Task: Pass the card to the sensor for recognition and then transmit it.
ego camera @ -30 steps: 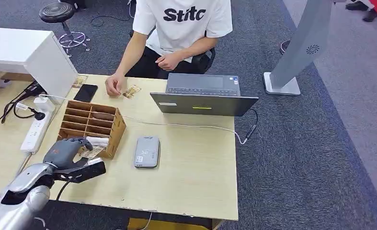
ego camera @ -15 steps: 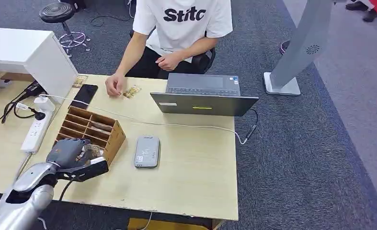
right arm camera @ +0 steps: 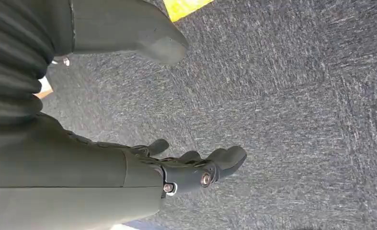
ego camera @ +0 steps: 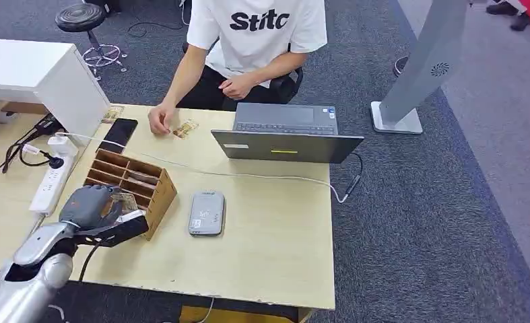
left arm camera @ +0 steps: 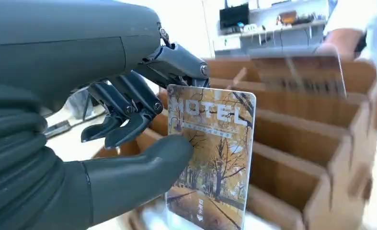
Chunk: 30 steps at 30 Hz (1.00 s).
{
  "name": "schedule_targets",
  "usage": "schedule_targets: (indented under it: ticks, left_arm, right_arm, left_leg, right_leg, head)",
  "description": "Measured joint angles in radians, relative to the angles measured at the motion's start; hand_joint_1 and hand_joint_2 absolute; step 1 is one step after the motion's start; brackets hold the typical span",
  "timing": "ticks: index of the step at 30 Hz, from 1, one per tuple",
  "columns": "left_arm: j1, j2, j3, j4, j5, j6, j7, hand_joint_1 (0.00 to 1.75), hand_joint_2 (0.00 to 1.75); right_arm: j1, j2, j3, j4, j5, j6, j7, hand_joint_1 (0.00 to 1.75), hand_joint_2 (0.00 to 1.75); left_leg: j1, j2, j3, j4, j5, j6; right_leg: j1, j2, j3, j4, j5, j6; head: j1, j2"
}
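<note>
While the left hand (left arm camera: 129, 124) pinches the hotel card (left arm camera: 212, 158) between thumb and fingers right at the wooden organizer (ego camera: 135, 182), the right hand (right arm camera: 186, 167) hangs over carpet, fingers loosely apart, empty.

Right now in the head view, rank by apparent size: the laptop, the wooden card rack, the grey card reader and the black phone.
1. laptop, clearly the largest.
2. wooden card rack, partly hidden by the left robot hand.
3. grey card reader.
4. black phone, similar to the reader but further from the camera, so that order is unsure.
</note>
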<state>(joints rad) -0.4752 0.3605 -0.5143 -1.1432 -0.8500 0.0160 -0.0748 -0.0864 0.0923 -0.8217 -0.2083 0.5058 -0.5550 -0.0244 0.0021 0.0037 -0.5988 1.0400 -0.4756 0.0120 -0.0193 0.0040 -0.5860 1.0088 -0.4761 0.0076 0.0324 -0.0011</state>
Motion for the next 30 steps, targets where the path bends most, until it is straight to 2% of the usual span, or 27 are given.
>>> schedule_targets:
  ticks: [9,22,26,30]
  left_arm:
    - [-0.067,-0.032,0.078,-0.074,0.034,0.045,0.000,1.75,1.75]
    - [-0.141,-0.047,0.177,-0.183,0.074,0.051,0.005,1.75,1.75]
    - [-0.177,-0.039,0.201,-0.181,0.033,0.052,0.037,1.75,1.75]
    - [-0.253,-0.029,0.206,-0.109,-0.107,0.062,0.095,1.75,1.75]
  right_arm:
    - [0.000,0.000,-0.013,0.000,0.007,0.000,-0.003,0.00,1.75]
    - [0.000,0.000,-0.019,0.000,0.012,0.000,0.001,0.00,1.75]
    - [0.001,0.000,-0.019,0.000,0.024,0.000,0.002,0.00,1.75]
    - [-0.002,0.000,-0.019,0.000,0.044,0.011,0.000,0.00,1.75]
  left_leg:
    - [0.000,0.000,0.000,0.000,0.000,0.000]
    - [0.000,0.000,0.000,0.000,0.000,0.000]
    - [0.000,0.000,0.000,0.000,0.000,0.000]
    - [0.000,0.000,0.000,0.000,0.000,0.000]
  right_leg:
    - [0.000,0.000,0.000,0.000,0.000,0.000]
    - [0.000,0.000,0.000,0.000,0.000,0.000]
    - [0.000,0.000,0.000,0.000,0.000,0.000]
    - [0.000,0.000,0.000,0.000,0.000,0.000]
  head:
    - [0.000,0.000]
    - [0.000,0.000]
    - [0.000,0.000]
    - [0.000,0.000]
